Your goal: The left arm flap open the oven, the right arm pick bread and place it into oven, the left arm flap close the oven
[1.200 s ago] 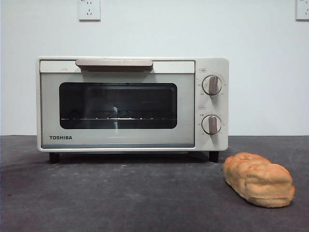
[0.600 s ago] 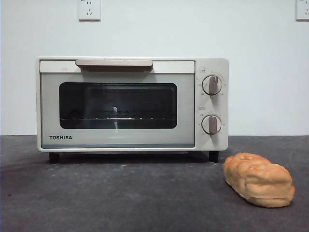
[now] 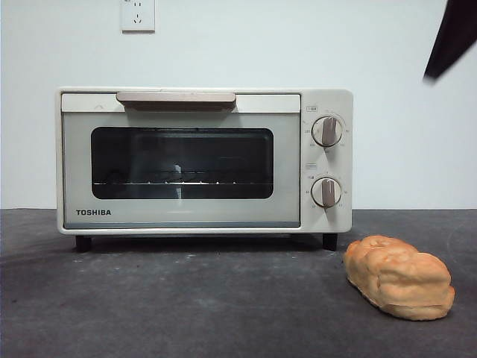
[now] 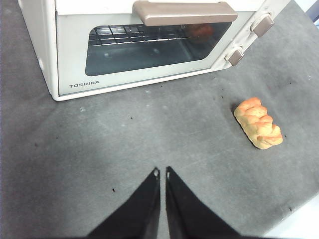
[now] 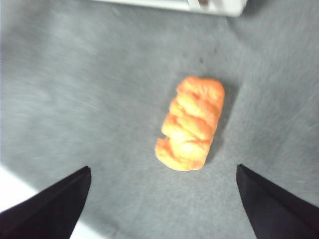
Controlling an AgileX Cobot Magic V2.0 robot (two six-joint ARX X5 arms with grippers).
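Note:
The cream-white TOSHIBA oven (image 3: 201, 160) stands on the dark table with its door shut; it also shows in the left wrist view (image 4: 139, 45). The golden-brown bread (image 3: 399, 277) lies on the table in front of the oven's right end, also seen in the left wrist view (image 4: 258, 123) and the right wrist view (image 5: 192, 123). My left gripper (image 4: 161, 173) is shut and empty, above the table in front of the oven. My right gripper (image 5: 163, 172) is wide open above the bread; a black tip (image 3: 451, 37) shows at the front view's top right corner.
The dark grey table (image 3: 186, 306) runs to a white wall. A wall socket (image 3: 138, 15) sits above the oven. The table's edge shows in the left wrist view (image 4: 299, 224) and the right wrist view (image 5: 15, 194).
A black arm tip has come into the front view's top right corner. The oven and bread have not moved.

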